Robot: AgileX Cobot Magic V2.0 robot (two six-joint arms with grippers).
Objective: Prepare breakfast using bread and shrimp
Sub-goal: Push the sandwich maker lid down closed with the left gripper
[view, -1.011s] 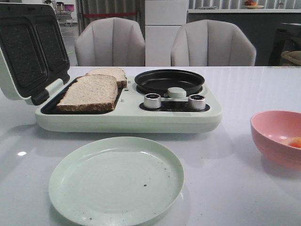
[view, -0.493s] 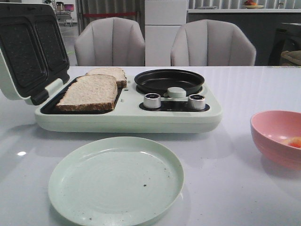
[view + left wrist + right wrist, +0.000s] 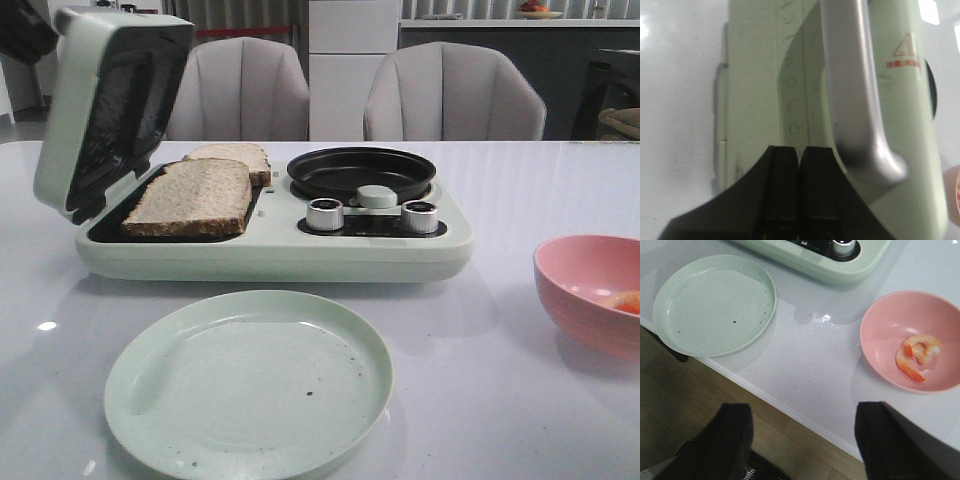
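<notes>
Front view: the pale green breakfast maker [image 3: 270, 250] stands on the white surface [image 3: 500, 400]. Its lid [image 3: 110, 110] is raised about halfway, tilted over the left tray. Two slices of bread [image 3: 195, 195] lie in that tray, the nearer one overlapping the farther. To their right sits a black pan [image 3: 360, 172], with two silver knobs [image 3: 323, 214] in front of it. A pale green plate [image 3: 248, 382] lies just in front of the maker. A pink bowl [image 3: 590, 290] stands well apart at the right edge, with a bit of orange shrimp [image 3: 627, 300] inside.

Left wrist view: the left fingers [image 3: 799, 185] are nearly closed, with a small gap between them. They sit right against the lid's outer shell [image 3: 755, 100], beside its silver handle [image 3: 855, 100].

Right wrist view: the right fingers [image 3: 805, 440] are spread wide and hold nothing, hanging over the surface's near edge. The shrimp [image 3: 917, 356] lie curled in the bowl [image 3: 885, 325]; the plate [image 3: 715, 305] lies apart from it.
</notes>
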